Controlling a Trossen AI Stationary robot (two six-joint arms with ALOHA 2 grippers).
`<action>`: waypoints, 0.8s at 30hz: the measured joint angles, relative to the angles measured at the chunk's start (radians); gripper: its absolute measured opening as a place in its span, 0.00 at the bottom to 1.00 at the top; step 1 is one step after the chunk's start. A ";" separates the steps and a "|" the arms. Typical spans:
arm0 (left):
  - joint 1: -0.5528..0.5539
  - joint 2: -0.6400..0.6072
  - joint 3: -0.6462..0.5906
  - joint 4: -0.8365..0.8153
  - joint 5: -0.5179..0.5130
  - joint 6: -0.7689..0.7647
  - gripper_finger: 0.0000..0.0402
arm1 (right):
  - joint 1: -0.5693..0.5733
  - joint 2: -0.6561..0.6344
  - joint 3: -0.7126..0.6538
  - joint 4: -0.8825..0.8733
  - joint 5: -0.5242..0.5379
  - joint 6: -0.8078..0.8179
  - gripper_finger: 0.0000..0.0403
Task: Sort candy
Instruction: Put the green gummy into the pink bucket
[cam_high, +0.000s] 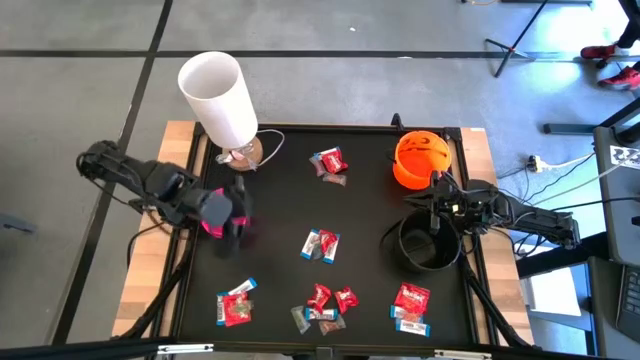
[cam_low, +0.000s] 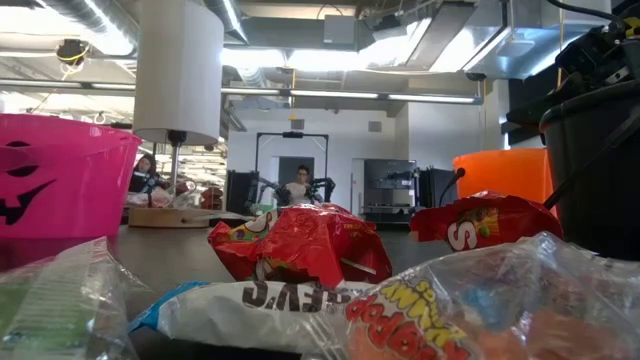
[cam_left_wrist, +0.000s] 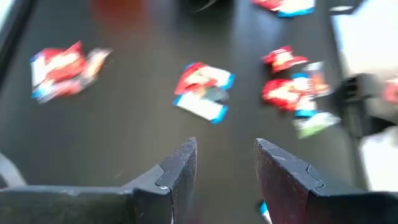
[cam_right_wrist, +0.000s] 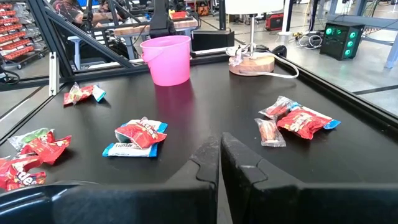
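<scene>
High view shows the black table (cam_high: 370, 215) with the left gripper (cam_high: 232, 218) hanging over its left part, just above the pink bowl (cam_high: 213, 225), and the right gripper (cam_high: 432, 205) parked over the black bowl (cam_high: 428, 245), next to the orange bowl (cam_high: 421, 160). A white lamp (cam_high: 218, 98) stands at the far left corner. From the left wrist, the left fingers (cam_left_wrist: 180, 168) stand moderately apart with nothing between them; from the right wrist, the right fingers (cam_right_wrist: 208, 163) are pressed together and hold nothing. The candy (cam_high: 322, 244) lies scattered in small clusters across the table: one near the far edge, one mid-table, several along the near edge. These sweets look light, with crinkly, slick wrappers that would likely slide or flip if nudged; pinching across the padded middle of a single packet seems safer than catching a thin sealed end.
</scene>
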 joint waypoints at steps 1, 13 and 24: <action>-0.029 0.013 0.000 0.027 -0.002 0.000 0.37 | 0.000 0.000 0.000 0.000 0.000 0.000 0.04; -0.256 0.288 0.000 0.131 0.031 -0.062 0.37 | 0.000 0.000 0.000 0.000 0.000 0.000 0.04; -0.307 0.442 0.000 0.118 0.238 -0.225 0.37 | 0.000 0.000 0.000 0.000 0.000 0.000 0.04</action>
